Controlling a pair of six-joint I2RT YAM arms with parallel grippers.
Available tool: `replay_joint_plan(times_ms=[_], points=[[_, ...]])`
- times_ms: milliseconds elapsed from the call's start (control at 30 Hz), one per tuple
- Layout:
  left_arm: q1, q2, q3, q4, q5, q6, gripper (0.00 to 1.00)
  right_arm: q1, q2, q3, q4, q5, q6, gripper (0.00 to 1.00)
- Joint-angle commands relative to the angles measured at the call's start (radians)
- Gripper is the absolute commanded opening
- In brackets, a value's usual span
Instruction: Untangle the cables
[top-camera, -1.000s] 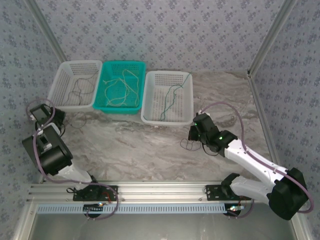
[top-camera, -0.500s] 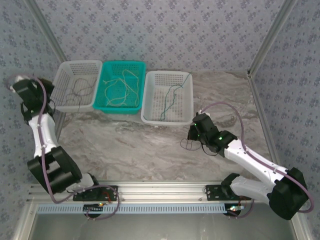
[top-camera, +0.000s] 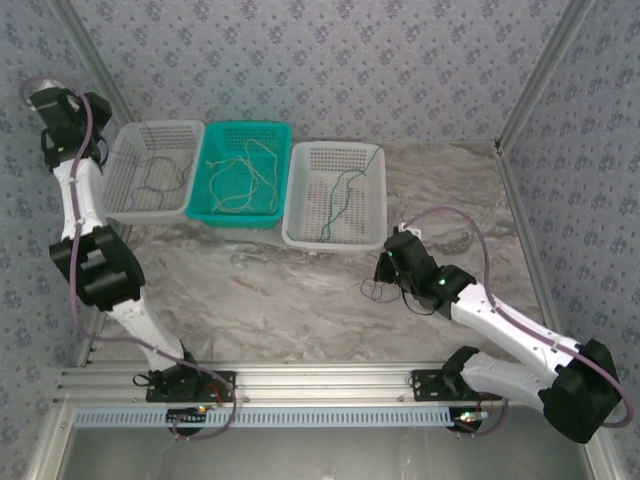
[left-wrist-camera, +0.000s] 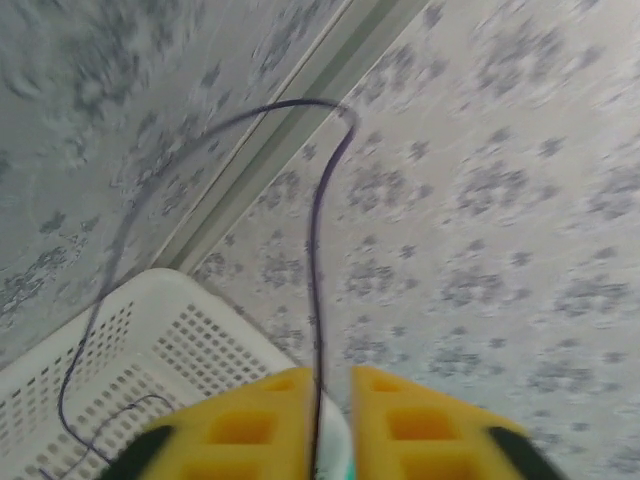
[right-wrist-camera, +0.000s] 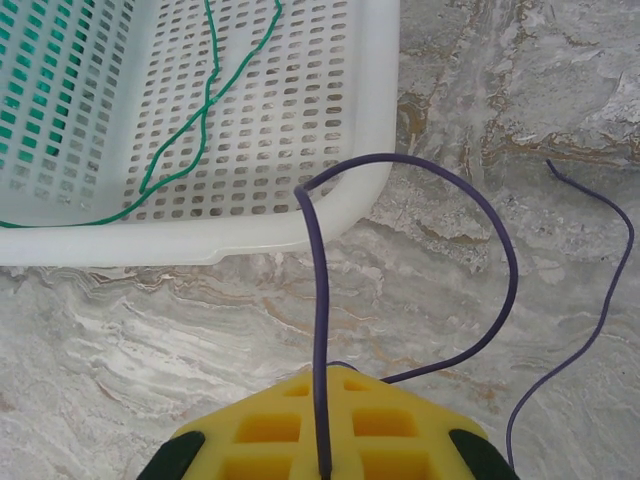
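Jaws slightly parted, left gripper (left-wrist-camera: 330, 425) hung high by the left white basket (left-wrist-camera: 170, 300) — dark cable (left-wrist-camera: 315, 250) looping from between them down into it; right gripper (right-wrist-camera: 322, 385) clamped a purple cable (right-wrist-camera: 510, 270) on the table (right-wrist-camera: 150, 330).

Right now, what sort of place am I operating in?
Probably an enclosed robot test cell, not a home: grey patterned wall panels in metal framing box in a marble-look tabletop, the arms bolt to an aluminium rail, and three perforated plastic baskets hold thin cables.
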Motion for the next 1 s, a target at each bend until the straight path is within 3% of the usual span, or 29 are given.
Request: replay_joint_plan(times_ms=[0, 100, 300, 400, 533, 633, 767, 867, 967], points=[[-0.027, 0.099, 0.146, -0.244, 0.011, 0.073, 0.79, 0.014, -0.029, 0.016, -0.036, 0.045, 0.021, 0.00], [-0.041, 0.028, 0.060, -0.201, 0.040, 0.061, 0.89, 0.018, -0.048, 0.037, -0.070, 0.072, 0.004, 0.00], [-0.089, -0.321, -0.304, 0.021, 0.067, -0.046, 0.94, -0.002, -0.121, 0.057, -0.126, 0.133, -0.083, 0.00], [-0.171, -0.499, -0.478, 0.121, 0.118, -0.050, 0.94, -0.044, -0.167, 0.084, -0.145, 0.122, -0.160, 0.00], [-0.370, -0.687, -0.663, 0.257, 0.241, -0.002, 0.92, -0.106, -0.223, 0.175, -0.193, 0.084, -0.261, 0.00], [-0.559, -0.779, -0.741, 0.276, 0.245, 0.109, 0.94, -0.143, -0.237, 0.245, -0.172, 0.018, -0.354, 0.00], [-0.759, -0.806, -0.777, 0.313, 0.336, 0.217, 0.95, -0.197, -0.187, 0.384, -0.136, -0.221, -0.452, 0.00], [-0.891, -0.799, -0.742, 0.220, 0.447, 0.415, 0.94, -0.231, -0.115, 0.510, -0.121, -0.440, -0.501, 0.00], [-1.001, -0.799, -0.732, 0.130, 0.463, 0.580, 0.94, -0.236, -0.040, 0.632, -0.136, -0.511, -0.496, 0.00]])
